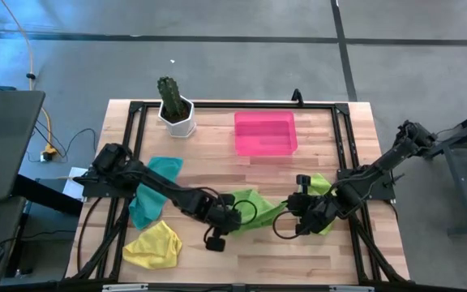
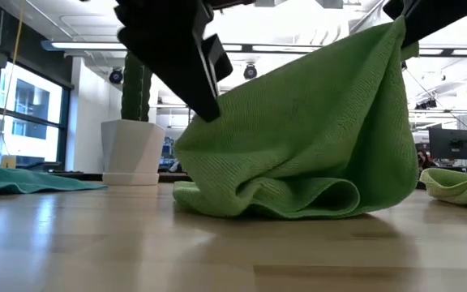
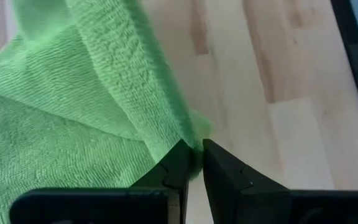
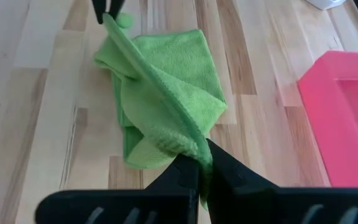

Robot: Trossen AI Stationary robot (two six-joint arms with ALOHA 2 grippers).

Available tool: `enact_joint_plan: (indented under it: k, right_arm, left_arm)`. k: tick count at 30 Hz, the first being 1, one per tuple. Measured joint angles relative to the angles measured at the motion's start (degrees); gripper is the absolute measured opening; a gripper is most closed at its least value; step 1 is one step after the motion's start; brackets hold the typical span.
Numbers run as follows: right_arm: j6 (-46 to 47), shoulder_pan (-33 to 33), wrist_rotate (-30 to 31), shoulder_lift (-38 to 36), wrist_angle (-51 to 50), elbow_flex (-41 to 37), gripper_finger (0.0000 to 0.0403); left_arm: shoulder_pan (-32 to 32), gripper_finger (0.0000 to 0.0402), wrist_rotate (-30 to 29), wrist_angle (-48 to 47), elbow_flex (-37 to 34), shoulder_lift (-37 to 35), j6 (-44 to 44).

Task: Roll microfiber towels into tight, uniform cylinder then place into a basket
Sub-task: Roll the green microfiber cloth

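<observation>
1. Grippers hold one lime green towel between them at the lower middle of the high view: the left gripper is pinched on one corner, the right gripper is clamped on the opposite corner
2. Holding two corners up seems meant to stretch an edge taut, so the cloth can be laid flat before rolling; no roll is formed yet by the look of it
3. The low view shows what the overhead one hides: the towel hangs as a sagging sheet from both grips, its lower folds bunched on the table
4. The left wrist view shows the corner nipped just at the fingertips, a thin hold that could slip
5. The right wrist view shows the taut upper edge running away to the other gripper, and the pink basket at the right of the frame, apparently empty
6. Only the high view places the rest: a teal towel and a yellow towel at lower left, a second lime green towel by the right arm, the cactus pot at upper left of the table
</observation>
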Motion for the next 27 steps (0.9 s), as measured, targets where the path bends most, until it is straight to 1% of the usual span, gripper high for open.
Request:
enact_joint_plan:
  k: [5, 7, 15, 19, 23, 26, 27]
  right_arm:
    - [-0.07, -0.09, 0.02, 0.00, 0.02, 0.00, 0.0000]
    - [-0.09, -0.09, 0.03, 0.00, 0.03, 0.00, 0.0000]
    - [-0.49, -0.15, 0.36, -0.02, 0.84, 0.00, 0.0000]
    - [-0.35, -0.15, 0.50, -0.02, 0.81, 0.00, 0.0000]
    - [-0.47, -0.15, 2.21, -0.02, 1.55, 0.00, 0.0000]
    - [-1.75, -0.15, 5.03, -0.02, 1.49, 0.00, 0.0000]
    - [-2.80, -0.15, 6.21, -0.02, 1.47, 0.00, 0.0000]
  left_arm:
    - [-0.75, 0.0035, -0.11, 0.20, -0.02, 0.98, 0.00]
    - [-0.73, 0.0035, -0.04, 1.92, 0.13, 1.80, 0.02]
    - [0.09, 0.0032, -0.64, 3.39, 0.04, 5.54, 0.32]
    - [0.21, 0.0007, -2.19, 2.78, 0.00, 5.64, -1.13]
    - [0.08, 0.0004, -6.02, 2.39, 0.03, 4.37, -4.73]
    - [0.08, 0.0002, -8.39, -1.50, 0.33, 2.18, -6.68]
    - [0.08, 0.0002, -9.53, -4.26, 0.74, 1.19, -7.22]
